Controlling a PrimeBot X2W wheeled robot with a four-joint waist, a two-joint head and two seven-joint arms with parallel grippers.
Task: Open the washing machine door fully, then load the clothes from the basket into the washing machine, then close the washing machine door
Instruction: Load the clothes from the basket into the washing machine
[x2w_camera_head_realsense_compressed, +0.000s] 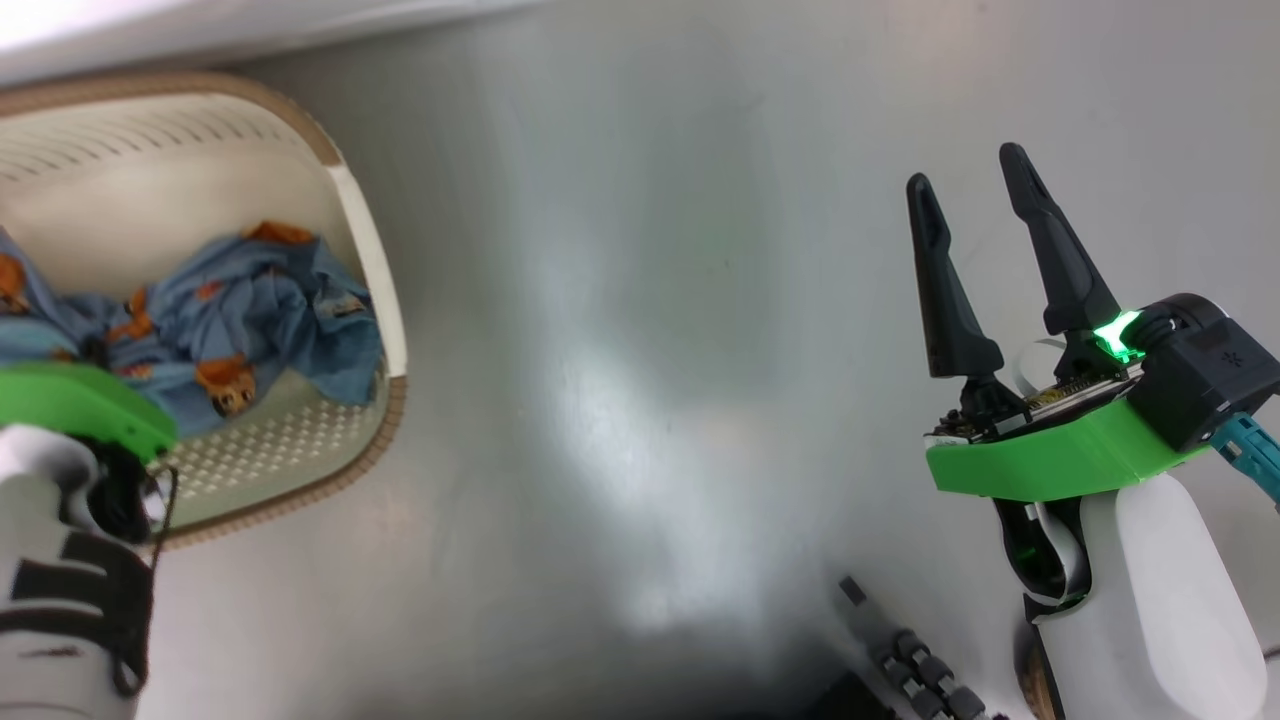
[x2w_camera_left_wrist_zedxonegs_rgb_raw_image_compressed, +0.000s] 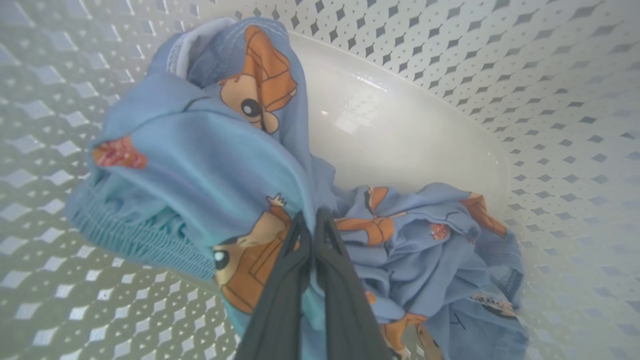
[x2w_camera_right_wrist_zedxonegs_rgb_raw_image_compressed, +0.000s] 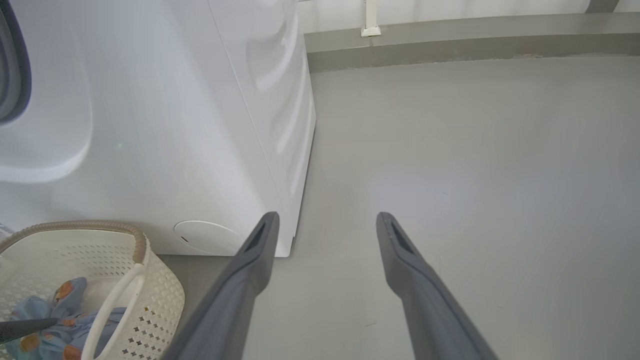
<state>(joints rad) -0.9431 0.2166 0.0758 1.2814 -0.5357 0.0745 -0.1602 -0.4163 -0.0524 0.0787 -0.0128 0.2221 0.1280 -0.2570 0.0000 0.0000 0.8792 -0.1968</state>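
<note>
The basket (x2w_camera_head_realsense_compressed: 375, 270) stands on the floor at the left, with the clothes (x2w_camera_head_realsense_compressed: 260, 310) bunched inside: light blue fabric with orange bears. My left arm's green wrist housing (x2w_camera_head_realsense_compressed: 80, 405) hangs over the basket. In the left wrist view my left gripper (x2w_camera_left_wrist_zedxonegs_rgb_raw_image_compressed: 315, 222) is shut on a fold of the clothes (x2w_camera_left_wrist_zedxonegs_rgb_raw_image_compressed: 200, 165) inside the basket. My right gripper (x2w_camera_head_realsense_compressed: 968, 175) is open and holds nothing, over bare floor. The washing machine (x2w_camera_right_wrist_zedxonegs_rgb_raw_image_compressed: 175, 125) stands behind the basket (x2w_camera_right_wrist_zedxonegs_rgb_raw_image_compressed: 155, 300). A dark curved edge (x2w_camera_right_wrist_zedxonegs_rgb_raw_image_compressed: 12, 75) shows at its front; I cannot tell if it is the washing machine door.
Grey floor (x2w_camera_head_realsense_compressed: 640, 350) stretches between the basket and my right arm. In the right wrist view my right gripper (x2w_camera_right_wrist_zedxonegs_rgb_raw_image_compressed: 327, 217) points past the machine's corner toward a grey skirting (x2w_camera_right_wrist_zedxonegs_rgb_raw_image_compressed: 450, 40) along the far wall. A round white service flap (x2w_camera_right_wrist_zedxonegs_rgb_raw_image_compressed: 205, 237) sits low on the machine.
</note>
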